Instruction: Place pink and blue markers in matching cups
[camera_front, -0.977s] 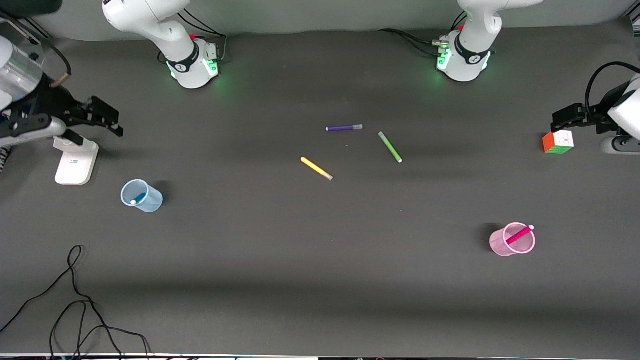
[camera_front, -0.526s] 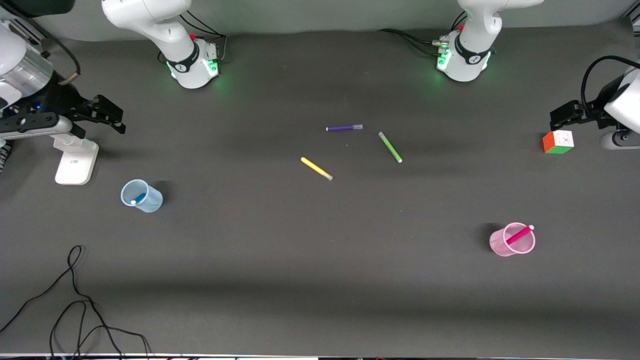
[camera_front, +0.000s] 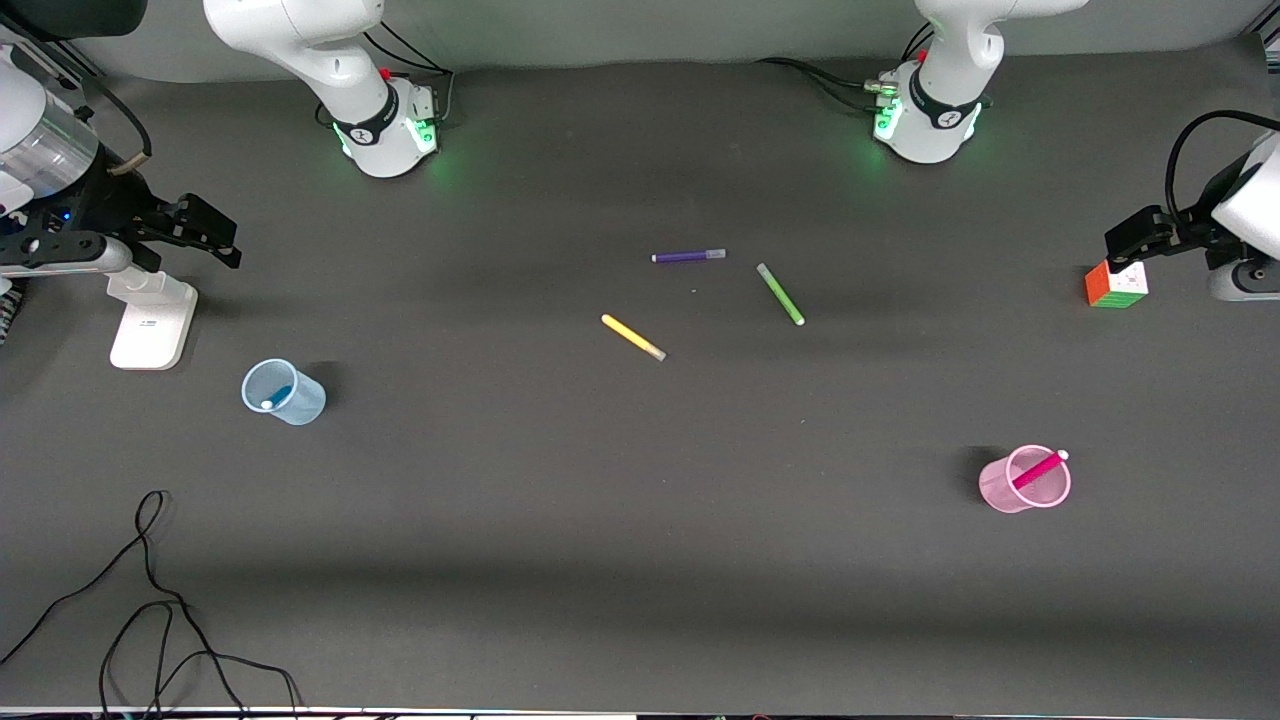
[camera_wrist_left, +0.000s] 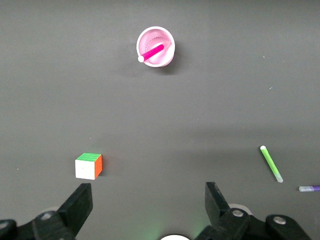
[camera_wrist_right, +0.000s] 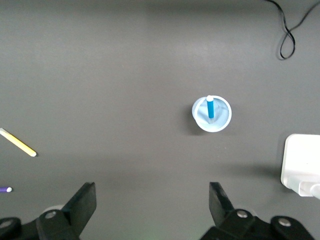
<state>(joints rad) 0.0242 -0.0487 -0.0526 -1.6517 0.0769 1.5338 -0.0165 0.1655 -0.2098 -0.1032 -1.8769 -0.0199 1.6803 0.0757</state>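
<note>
Toward the bench's near edge at the left arm's end, the pink marker (camera_front: 1039, 468) stood slanted inside the pink cup (camera_front: 1003, 493), its pale tip poking over the rim. Toward the right arm's end, farther from the near edge, the blue marker (camera_wrist_right: 210, 107) stood in the blue cup (camera_front: 298, 404), plain to see from the right wrist view. Judged from that, both placements looked done and nothing of the task seemed left; the purple marker (camera_front: 688, 256), green marker (camera_front: 780, 294) and yellow marker (camera_front: 633, 337) lay untouched about the bench's middle.

The left gripper (camera_front: 1150, 238) hung over the bench's end edge high above the table, its fingers (camera_wrist_left: 80, 205) spread wide and holding nothing. The right gripper (camera_front: 200, 235) hung over the other end edge, above a white stand (camera_front: 150, 325), its fingers (camera_wrist_right: 82, 202) likewise wide apart and empty. Both arms appeared to be waiting, clear of the cups.
</note>
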